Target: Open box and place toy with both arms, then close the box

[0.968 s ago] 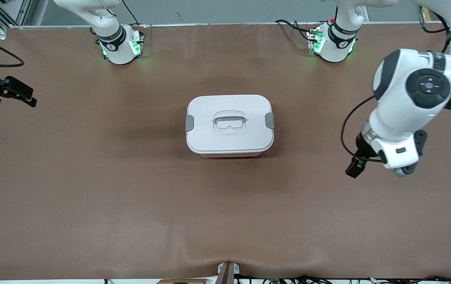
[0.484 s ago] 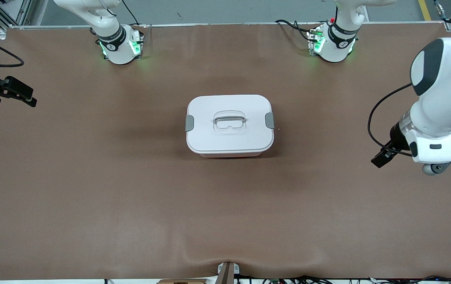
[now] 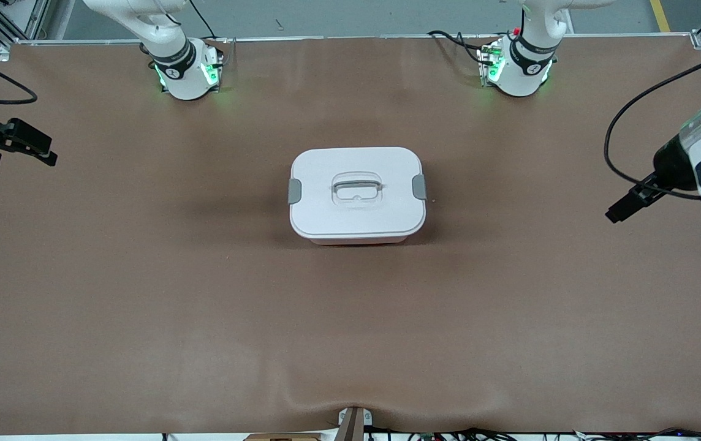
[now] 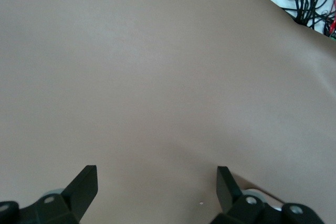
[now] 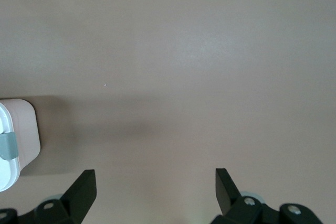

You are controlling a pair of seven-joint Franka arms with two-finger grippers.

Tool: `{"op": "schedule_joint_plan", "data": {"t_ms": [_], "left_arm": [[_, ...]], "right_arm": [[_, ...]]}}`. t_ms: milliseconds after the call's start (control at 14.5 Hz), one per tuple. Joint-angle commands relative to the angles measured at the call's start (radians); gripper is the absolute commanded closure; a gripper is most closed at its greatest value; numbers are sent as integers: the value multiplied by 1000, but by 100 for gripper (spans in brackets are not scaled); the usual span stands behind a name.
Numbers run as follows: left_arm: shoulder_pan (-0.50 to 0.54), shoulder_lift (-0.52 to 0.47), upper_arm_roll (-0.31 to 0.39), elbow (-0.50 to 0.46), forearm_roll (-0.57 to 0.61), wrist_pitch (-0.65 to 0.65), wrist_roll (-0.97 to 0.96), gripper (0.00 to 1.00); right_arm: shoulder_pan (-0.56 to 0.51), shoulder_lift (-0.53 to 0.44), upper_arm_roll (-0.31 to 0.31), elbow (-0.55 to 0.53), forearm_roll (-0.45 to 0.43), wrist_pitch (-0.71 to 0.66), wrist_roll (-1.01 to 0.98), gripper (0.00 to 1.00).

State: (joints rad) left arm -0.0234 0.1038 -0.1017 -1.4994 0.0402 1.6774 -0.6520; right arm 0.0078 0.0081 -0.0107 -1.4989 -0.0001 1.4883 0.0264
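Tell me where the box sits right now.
In the front view the box sits mid-table with its lid on, roughly midway between the two arms' ends; the right wrist view catches one clipped end of it.

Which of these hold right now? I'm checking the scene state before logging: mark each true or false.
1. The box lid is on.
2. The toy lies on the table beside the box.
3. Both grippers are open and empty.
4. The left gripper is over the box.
1. True: the white lid sits on the box.
2. False: no toy shows in any view.
3. True: the left gripper and right gripper are open, holding nothing.
4. False: it is over bare table at the left arm's end.
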Motion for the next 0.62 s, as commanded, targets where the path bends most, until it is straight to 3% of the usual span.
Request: {"op": "schedule_joint_plan", "data": {"t_ms": [0, 553], "left_arm": [[3, -50, 7, -4, -20, -59, 139, 0], [3, -130, 36, -2, -19, -203, 328, 0]], "right_arm": [[-15, -4, 9, 2, -12, -10, 7, 0], [-9, -5, 9, 8, -12, -3, 7, 0]]}}
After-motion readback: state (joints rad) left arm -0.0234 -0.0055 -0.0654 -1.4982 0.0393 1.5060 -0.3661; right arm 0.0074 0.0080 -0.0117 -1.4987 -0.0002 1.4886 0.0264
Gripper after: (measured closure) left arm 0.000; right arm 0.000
